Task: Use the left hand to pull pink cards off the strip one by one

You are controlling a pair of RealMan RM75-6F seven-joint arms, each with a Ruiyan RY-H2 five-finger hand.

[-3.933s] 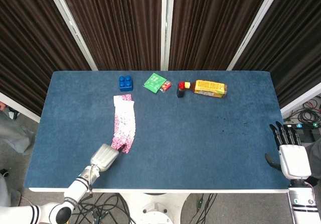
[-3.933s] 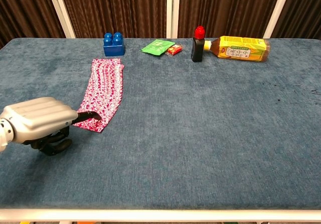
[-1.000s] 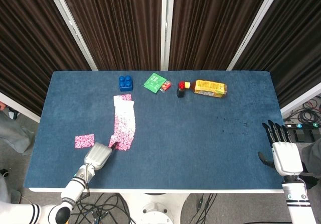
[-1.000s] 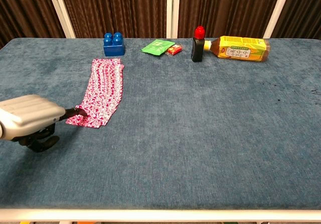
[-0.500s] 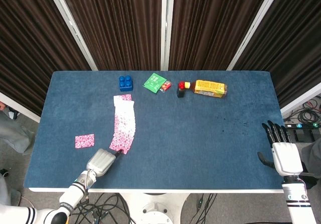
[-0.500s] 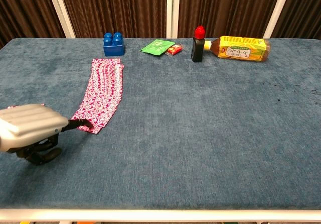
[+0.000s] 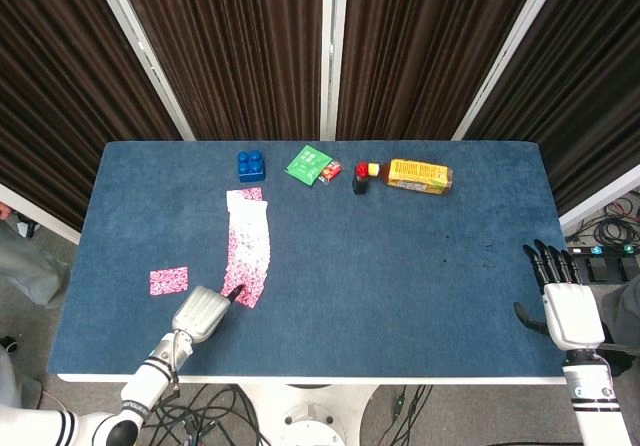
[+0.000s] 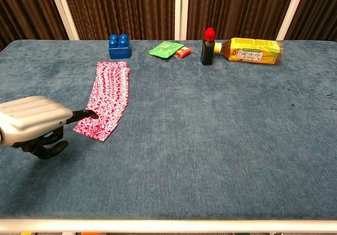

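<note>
A: What takes up most of the scene?
B: The blue counter point(image 7: 400, 266), with dark curtains point(image 7: 230, 46) behind it.

A: And on it?
B: A strip point(image 7: 247, 248) of pink cards runs down the left part of the counter, fanned and overlapping. One loose card point(image 7: 168, 280) lies flat, well apart to the strip's left. Along the far edge sit a bottle point(image 7: 418, 175) on its side, a small red-capped bottle point(image 7: 360, 178) just beside it, a green packet point(image 7: 309, 163), a small red item point(image 7: 331, 172) touching it, and a blue block point(image 7: 251, 165).

A: The left robot hand?
B: The left robot hand point(image 8: 32, 123) is at the strip's near end. One dark finger point(image 8: 84, 113) reaches out and presses on the nearest card; the rest curl underneath. It grips nothing.

A: The right robot hand?
B: The right robot hand point(image 7: 565, 301) is off the counter's right edge, fingers straight and spread, empty.
</note>
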